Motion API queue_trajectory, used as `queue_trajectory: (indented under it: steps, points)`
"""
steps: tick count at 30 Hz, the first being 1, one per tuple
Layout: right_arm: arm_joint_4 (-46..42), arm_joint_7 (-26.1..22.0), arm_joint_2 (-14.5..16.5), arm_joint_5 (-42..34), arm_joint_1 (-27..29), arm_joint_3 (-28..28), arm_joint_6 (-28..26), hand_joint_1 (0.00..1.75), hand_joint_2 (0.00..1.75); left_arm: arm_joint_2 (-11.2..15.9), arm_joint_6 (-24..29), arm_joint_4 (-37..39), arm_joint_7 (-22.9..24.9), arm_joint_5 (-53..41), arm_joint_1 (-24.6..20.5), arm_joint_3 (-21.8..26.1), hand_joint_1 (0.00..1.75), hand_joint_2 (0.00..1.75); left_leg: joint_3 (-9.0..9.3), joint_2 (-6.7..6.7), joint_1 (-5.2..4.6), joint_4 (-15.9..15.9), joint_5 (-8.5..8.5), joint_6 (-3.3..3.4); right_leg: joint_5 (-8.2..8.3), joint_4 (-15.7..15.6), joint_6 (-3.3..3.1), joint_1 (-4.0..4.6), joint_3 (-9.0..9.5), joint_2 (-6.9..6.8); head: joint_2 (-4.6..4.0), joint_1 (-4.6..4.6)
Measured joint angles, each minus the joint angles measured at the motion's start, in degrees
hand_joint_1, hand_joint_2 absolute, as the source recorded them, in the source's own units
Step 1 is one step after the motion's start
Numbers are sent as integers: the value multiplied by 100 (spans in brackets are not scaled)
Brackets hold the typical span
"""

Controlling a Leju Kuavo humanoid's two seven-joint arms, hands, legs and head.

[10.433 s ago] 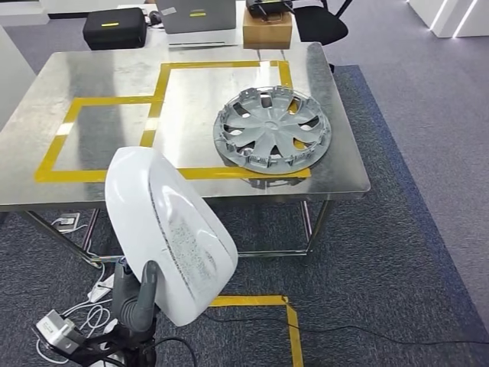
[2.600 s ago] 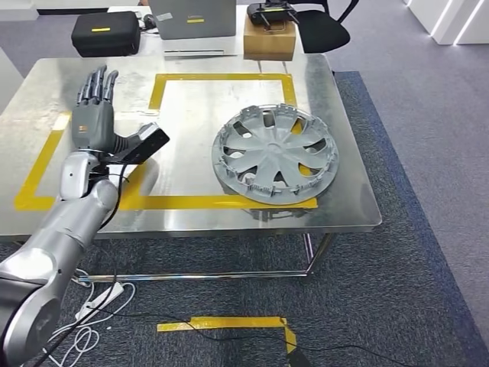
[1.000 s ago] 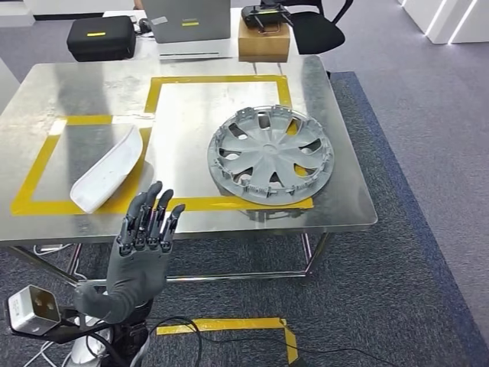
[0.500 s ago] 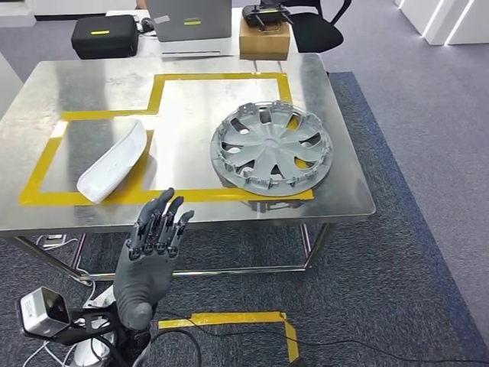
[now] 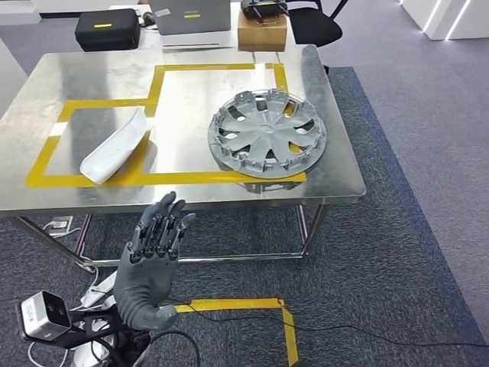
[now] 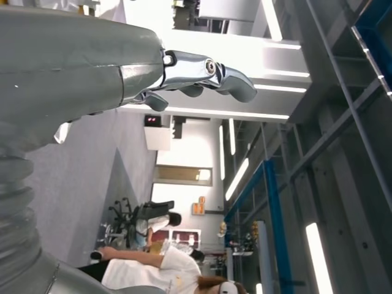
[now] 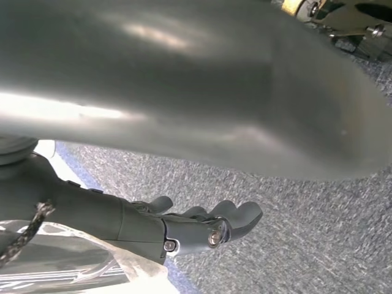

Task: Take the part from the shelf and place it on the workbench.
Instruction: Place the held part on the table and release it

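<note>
Lying on the workbench [image 5: 52, 73] inside the left yellow-taped box, the white part [image 5: 114, 144] is sitting free — the left hand [image 5: 149, 264], fingers spread and holding nothing, is hovering nearer — the right hand [image 7: 185, 229] hanging empty, fingers loosely extended.

Workbench [image 5: 190, 195], across the upper frame, is showing a brushed, reflective metal top with glossy yellow tape lines [image 5: 173, 178]. White part [image 5: 114, 145], upper left, is looking like smooth glossy plastic. Wheel cover [image 5: 267, 134], centre, is reading as matt silver-grey plastic. Carpet [image 5: 403, 252] is appearing rough and woven. Left hand [image 5: 151, 267] is looking matt dark grey.
</note>
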Motion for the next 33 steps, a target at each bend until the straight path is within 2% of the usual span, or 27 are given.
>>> queue_trajectory:
  steps: [2, 3, 4, 5, 7, 8, 9, 10, 11, 12, 13, 14, 15, 17, 18, 19, 20, 22, 23, 24, 25, 26, 27, 29, 30, 31, 33]
  points:
    - [2, 0, -3, 0, 2, 0, -1, 0, 0, -2, 11, 0, -3, -11, 1, -6, 0, 175, -48, 10, -4, -36, 92, 60, 48, -2, 75, -16, -19, 2, 0, -7]
    - [3, 1, -4, 0, 4, 1, -1, 0, 0, -4, 14, 0, -3, -15, -1, -10, 0, 175, -82, 21, 4, -56, 149, 98, -20, 37, 109, -24, -57, 9, 0, -3]
    - [4, 1, -6, 0, 8, 1, -2, 0, 0, -8, 19, 0, -4, -17, -2, -15, 0, 175, -131, 32, 17, -77, 214, 137, -183, 162, 137, -31, -122, 17, 0, 5]
    - [5, 2, -10, 0, 10, 0, -3, 0, 0, -11, 24, 0, -5, -19, -1, -18, 0, 175, -198, 43, 27, -88, 279, 165, -437, 405, 159, -43, -219, 25, 0, 15]
    - [6, 2, -20, 0, 14, 0, -4, 0, 0, -14, 35, 0, -9, -23, 5, -20, 0, 175, -372, 47, 24, -80, 404, 189, -953, 1122, 201, -55, -439, 28, 0, 31]
    - [7, 2, -27, 0, 17, 0, -5, 0, 0, -13, 40, 0, -11, -25, 9, -21, 0, 175, -468, 49, 23, -75, 473, 184, -1061, 1427, 219, -60, -487, 27, 0, 32]
    - [7, 2, -33, 0, 20, 0, -6, 0, 0, -13, 45, 0, -16, -26, 12, -21, 0, 175, -561, 51, 24, -69, 539, 174, -1033, 1574, 234, -63, -457, 27, 0, 32]
    - [7, 2, -39, 1, 22, -1, -7, 0, 0, -13, 51, 0, -22, -27, 15, -22, 0, 175, -650, 53, 26, -61, 603, 159, -891, 1518, 243, -68, -324, 26, 0, 33]
    - [7, 2, -45, 1, 22, -1, -8, 0, 0, -13, 53, 0, -27, -27, 17, -22, 0, 175, -730, 52, 30, -50, 661, 139, -712, 1264, 247, -75, -94, 26, 0, 32]
    - [7, 2, -50, 2, 17, -2, -10, 0, 0, -14, 55, 0, -31, -28, 17, -23, 0, 175, -797, 51, 29, -34, 711, 112, -597, 867, 248, -83, 215, 28, 0, 33]
    - [6, 2, -53, 3, 10, -2, -11, 0, 0, -15, 55, -1, -34, -28, 15, -23, 0, 175, -854, 48, 23, -10, 758, 82, -559, 418, 237, -85, 544, 33, 0, 35]
    - [6, 1, -54, 3, 2, -1, -13, 0, 0, -16, 56, -1, -36, -30, 14, -25, 0, 175, -895, 47, 13, 10, 807, 51, -592, 60, 213, -84, 777, 40, 0, 39]
    - [6, 1, -54, 4, -2, -1, -14, 0, 0, -17, 57, -1, -39, -32, 13, -27, 0, 175, -922, 47, 5, 23, 859, 21, -645, -168, 179, -77, 907, 47, 0, 42]
    - [10, 1, -54, 4, 8, -1, -15, 0, 0, -15, 61, 0, -44, -38, 15, -31, 0, 175, -956, 46, 12, 25, 942, -44, -643, -252, 76, -61, 866, 42, 0, 49]
    - [14, 2, -54, 4, 17, -2, -15, 0, 0, -13, 66, 0, -46, -40, 20, -33, 0, 175, -985, 42, 27, 53, 887, -79, -596, -243, 19, -57, 811, 29, 0, 50]
    - [17, 2, -54, 5, 23, -3, -15, 0, 0, -10, 75, 0, -50, -42, 27, -33, 0, 175, -1033, 36, 39, 159, 723, -113, -542, -240, -40, -57, 753, 14, 0, 48]
    - [20, 2, -54, 5, 26, -4, -15, 0, 0, -8, 88, 0, -56, -43, 33, -33, 0, 175, -1105, 32, 49, 380, 457, -141, -478, -239, -89, -58, 685, -2, 0, 44]
    - [20, 2, -54, 7, 26, -6, -15, 0, 0, -5, 115, 0, -71, -49, 42, -34, 0, 175, -1263, 30, 55, 1113, -141, -173, -344, -231, -138, -42, 552, -15, 0, 31]
    - [20, 2, -54, 7, 27, -7, -15, 0, 0, -5, 122, 0, -77, -53, 44, -35, 0, 175, -1302, 30, 55, 1460, -297, -177, -275, -221, -145, -31, 477, -20, 0, 27]
    - [20, 2, -55, 7, 29, -7, -15, 0, 0, -4, 127, 0, -80, -57, 45, -36, 0, 175, -1272, 30, 55, 1668, -313, -170, -208, -207, -147, -18, 399, -23, 0, 27]
    - [20, 2, -56, 7, 29, -8, -15, 0, 0, -4, 129, 0, -82, -60, 46, -36, 0, 175, -1148, 30, 53, 1662, -214, -152, -149, -188, -147, -4, 312, -25, 0, 28]
    - [20, 2, -57, 7, 29, -8, -15, 0, 0, -5, 129, 0, -83, -61, 46, -36, 0, 175, -929, 29, 46, 1449, -64, -119, -97, -167, -143, 11, 225, -25, 0, 27]
    - [20, 2, -56, 7, 27, -8, -15, 0, 0, -6, 129, -1, -85, -62, 44, -36, 0, 175, -626, 26, 31, 1065, 57, -68, -52, -143, -135, 20, 152, -22, 0, 28]
    - [20, 2, -53, 7, 25, -8, -15, 0, 0, -10, 130, -11, -92, -68, 37, -40, 0, 175, -77, 26, -8, 245, 97, 33, 25, -100, -95, 42, 47, -15, 0, 31]
    - [20, 2, -52, 9, 24, -8, -15, 0, 0, -12, 131, -19, -96, -73, 33, -46, 0, 175, 62, 25, -27, -4, 65, 66, 68, -88, -64, 42, 14, -17, 0, 32]
    - [20, 2, -52, 11, 25, -8, -14, 0, 0, -13, 134, -25, -100, -77, 34, -55, 0, 175, 96, 26, -42, -107, 47, 82, 112, -85, -28, 40, -10, -22, 0, 34]
    - [23, 2, -53, 16, 32, -8, -14, 0, 0, -14, 151, -29, -105, -81, 36, -75, 0, 175, 32, 36, -41, -155, 137, 115, 147, -76, 42, 25, -58, -22, 0, 27]
